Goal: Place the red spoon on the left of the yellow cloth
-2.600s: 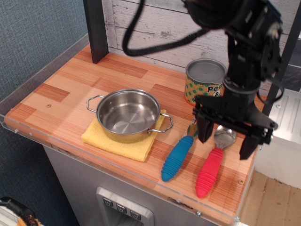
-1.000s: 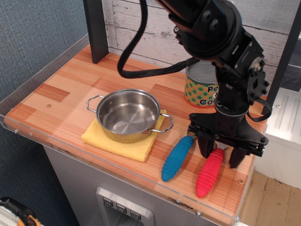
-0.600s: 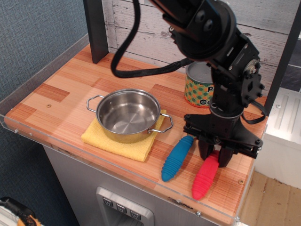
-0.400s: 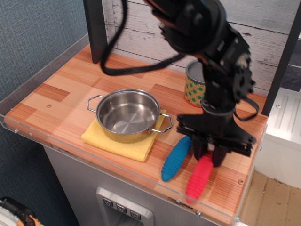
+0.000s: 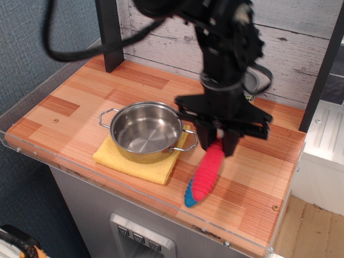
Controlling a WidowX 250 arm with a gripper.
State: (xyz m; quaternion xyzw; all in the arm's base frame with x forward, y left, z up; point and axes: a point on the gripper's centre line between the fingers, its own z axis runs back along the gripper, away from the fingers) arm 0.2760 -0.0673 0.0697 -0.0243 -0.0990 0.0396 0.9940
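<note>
One broad wooden tabletop with a clear plastic rim [image 5: 64,107] fills most of the frame, and everything I deal with sits on its lower half. Left of centre stands the round stainless steel pot with two wire handles [image 5: 146,131], resting on the square folded yellow cloth [image 5: 137,164], which shows along the pot's lower edge. The pot on that cloth is where I have to end up.

My black two-fingered gripper [image 5: 220,145] hangs right of centre, just right of the pot's near handle. My fingers are clamped on the upper end of the red spoon with the thick ribbed handle [image 5: 207,171], which slopes down and to the left from my grasp. Its metal bowl is hidden behind my fingers. Beneath its lower end peeks the blue ribbed handle of another utensil [image 5: 189,201], lying on the wood at lower centre; whether the two touch I cannot tell.

I judge the spoon light and stiff, a plastic toy, with ribs that give my pads good purchase. Held near one end, it may swing or pivot, so a hold closer to the handle's middle would carry steadier.
</note>
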